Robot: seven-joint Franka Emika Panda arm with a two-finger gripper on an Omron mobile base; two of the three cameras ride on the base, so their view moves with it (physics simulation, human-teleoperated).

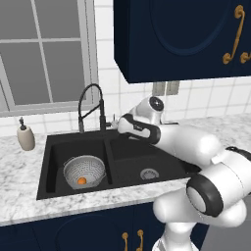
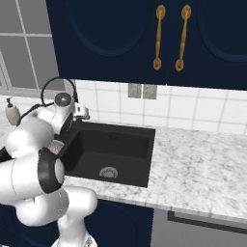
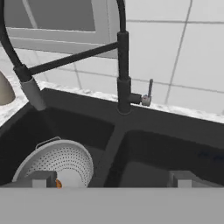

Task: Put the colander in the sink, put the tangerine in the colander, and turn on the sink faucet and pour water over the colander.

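Behind the sink (image 1: 117,147), the faucet's (image 3: 123,70) small rigid side lever (image 3: 148,92) looks light; the spread-wide, empty gripper (image 3: 111,179) should nudge its tip.

- In the right base view the arm hides the sink's (image 2: 140,144) left basin.
- In the hand view a fingertip (image 3: 43,179) covers most of the tangerine (image 3: 58,184) inside the colander (image 3: 57,162).

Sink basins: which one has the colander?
The left basin, below the faucet spout; colander holds the tangerine. The right basin shows only its drain.
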